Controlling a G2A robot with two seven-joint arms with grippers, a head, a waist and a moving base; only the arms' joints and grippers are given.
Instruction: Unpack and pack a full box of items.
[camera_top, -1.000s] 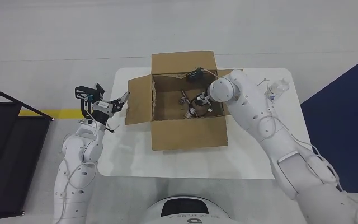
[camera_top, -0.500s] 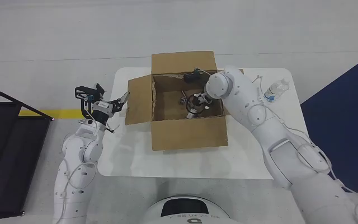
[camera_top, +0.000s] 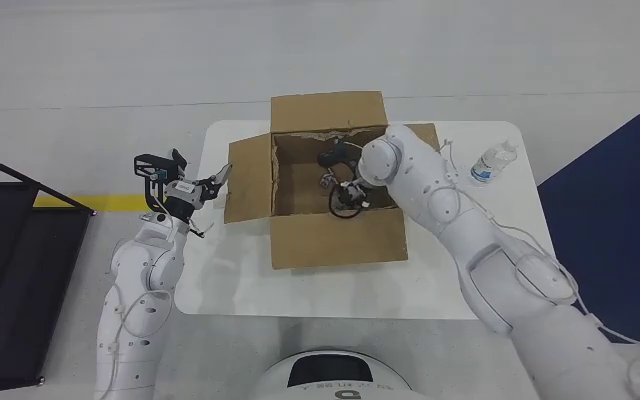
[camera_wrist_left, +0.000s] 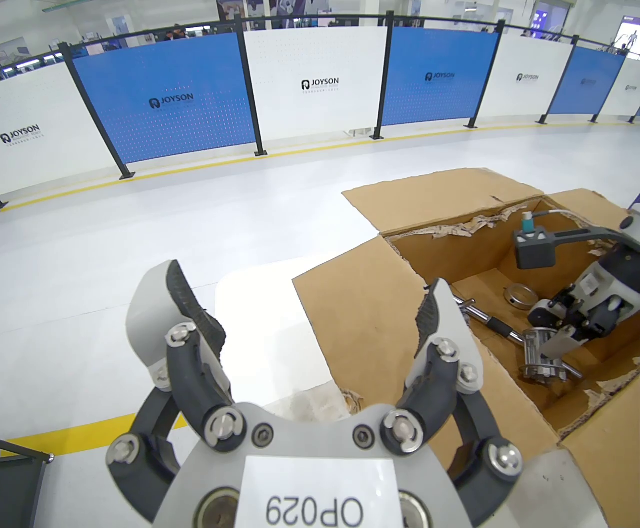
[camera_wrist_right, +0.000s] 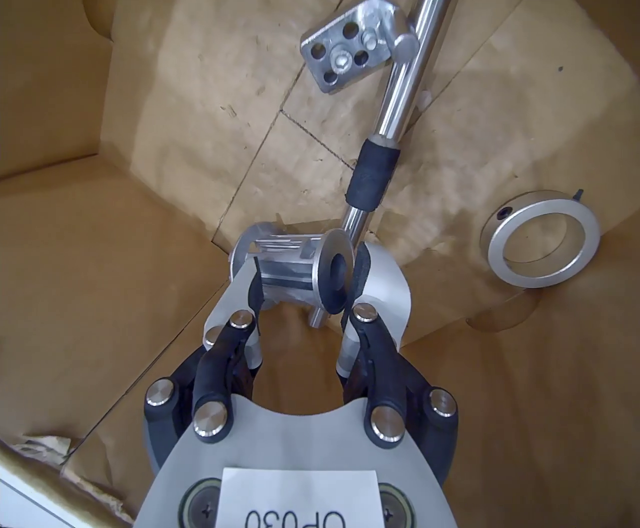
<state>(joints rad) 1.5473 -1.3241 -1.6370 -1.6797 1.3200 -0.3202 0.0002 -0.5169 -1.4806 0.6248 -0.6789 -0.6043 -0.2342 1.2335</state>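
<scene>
Descent of your right gripper (camera_wrist_right: 307, 275) into the box (camera_top: 340, 242): within the last second the arm swung left, and the jaws are now closing on the flanged spool (camera_wrist_right: 287, 280) on the box floor (rod (camera_wrist_right: 400, 105) beside it). Your left gripper (camera_wrist_left: 302, 300) stays spread, left of the box; lift next.

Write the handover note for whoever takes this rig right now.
Right hand: down in the open cardboard box, closing on a slotted metal cylinder; not yet lifted out.
Left hand: open, empty, beside the box's left flap.
In the box: steel rod with a black sleeve, metal ring.
Out: a water bottle on the table, to the right of the box.
Left: take out the cylinder, rod and ring, then repack everything.
</scene>
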